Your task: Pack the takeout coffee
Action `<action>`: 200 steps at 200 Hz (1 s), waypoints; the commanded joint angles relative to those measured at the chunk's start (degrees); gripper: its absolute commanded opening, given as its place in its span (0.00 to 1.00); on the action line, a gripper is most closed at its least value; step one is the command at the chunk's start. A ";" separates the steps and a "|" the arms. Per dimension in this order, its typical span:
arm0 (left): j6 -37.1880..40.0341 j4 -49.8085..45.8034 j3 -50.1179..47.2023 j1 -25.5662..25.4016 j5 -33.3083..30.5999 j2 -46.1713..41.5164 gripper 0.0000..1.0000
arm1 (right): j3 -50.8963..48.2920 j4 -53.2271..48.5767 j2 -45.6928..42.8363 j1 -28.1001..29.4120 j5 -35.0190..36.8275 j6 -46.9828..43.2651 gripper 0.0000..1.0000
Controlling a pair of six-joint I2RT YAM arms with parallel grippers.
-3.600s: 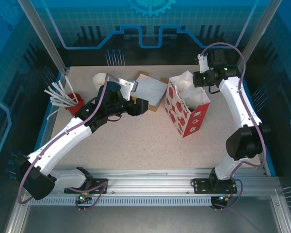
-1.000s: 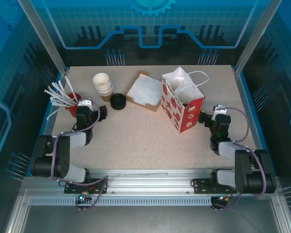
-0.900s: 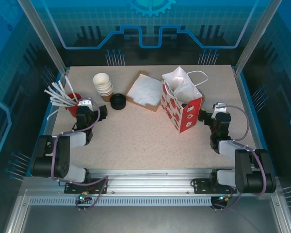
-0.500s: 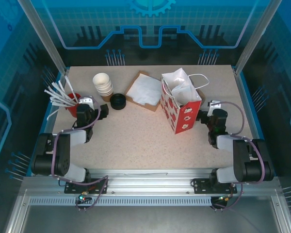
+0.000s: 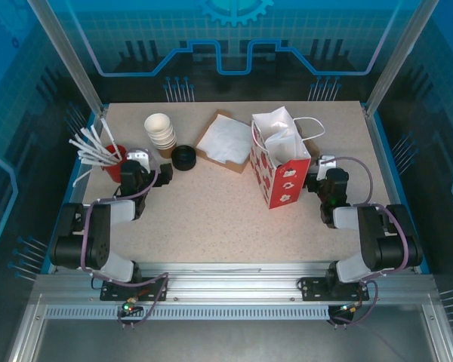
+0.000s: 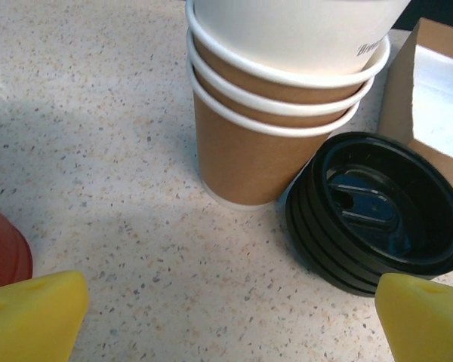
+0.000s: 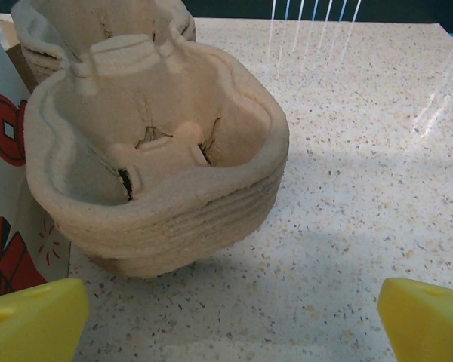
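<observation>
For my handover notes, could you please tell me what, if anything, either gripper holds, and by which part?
Nothing is held. The left gripper and the right gripper both stand open and empty.

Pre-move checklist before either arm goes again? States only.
1. Left gripper open, nothing held: ok.
2. Right gripper open, nothing held: ok.
3. Red-and-white paper bag standing upright: ok.
4. Lidded takeout coffee inside the bag: cannot tell.
5. Stack of brown-and-white paper cups upright, stacked black plastic lids beside it, both apart from the left gripper: ok.
6. Stack of moulded pulp cup carriers apart from the right gripper: ok.
</observation>
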 commanded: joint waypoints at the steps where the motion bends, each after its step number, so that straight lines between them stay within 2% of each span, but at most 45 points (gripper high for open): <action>1: 1.76 5.75 -2.37 -0.14 1.84 0.22 0.99 | 0.34 2.37 0.31 0.80 -0.48 -0.86 1.00; 19: 2.36 15.44 -5.83 -0.79 0.92 2.92 0.99 | 0.36 2.42 0.33 0.76 -0.41 -0.89 1.00; 28: 2.24 11.69 -5.01 -0.80 0.83 1.91 0.99 | 0.34 2.33 0.33 0.80 -0.39 -0.89 1.00; 200: 2.74 13.19 -5.40 -1.54 -0.52 2.37 0.99 | 1.36 1.08 0.68 3.08 0.87 -3.40 1.00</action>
